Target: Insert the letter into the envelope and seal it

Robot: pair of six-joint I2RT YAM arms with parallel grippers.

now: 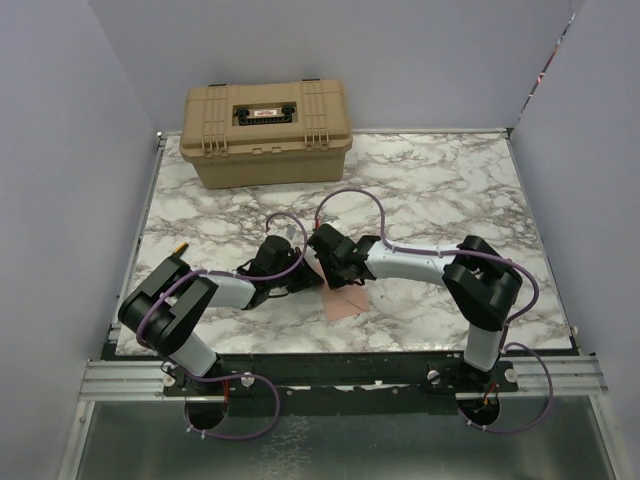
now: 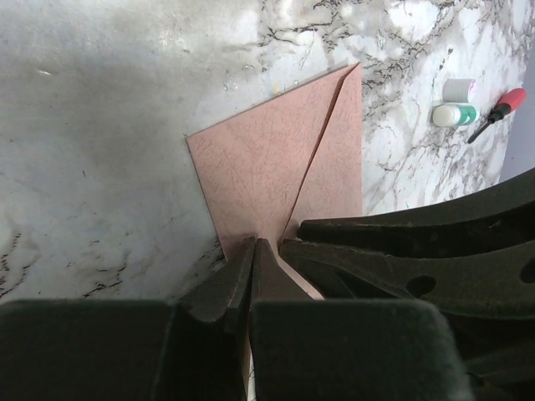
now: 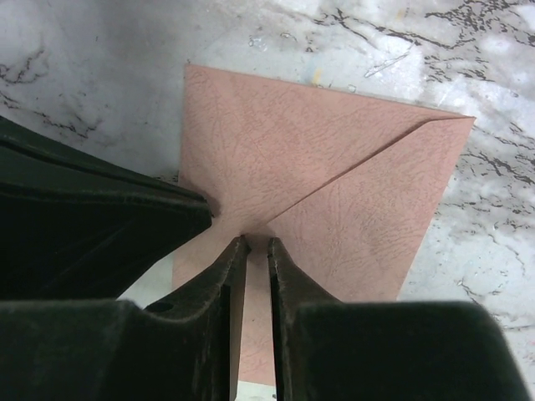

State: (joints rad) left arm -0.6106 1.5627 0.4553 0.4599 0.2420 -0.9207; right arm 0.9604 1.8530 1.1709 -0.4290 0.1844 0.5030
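The pinkish-brown envelope [image 1: 346,299] lies flat on the marble table, its triangular flap folded down. It also shows in the left wrist view [image 2: 276,167] and the right wrist view [image 3: 334,159]. No letter shows in any view. My left gripper [image 1: 316,283] is shut, and its tips [image 2: 255,243] rest on the envelope at the flap's point. My right gripper [image 1: 345,283] stands right beside it, jaws nearly together with a thin gap and nothing between them. Its tips [image 3: 257,243] touch the envelope at the same spot.
A tan hard case [image 1: 265,130] stands at the back left of the table. A small white and green bottle [image 2: 452,114] and a red-handled tool [image 2: 502,109] lie at the table's right side. Grey walls close in on the left, back and right.
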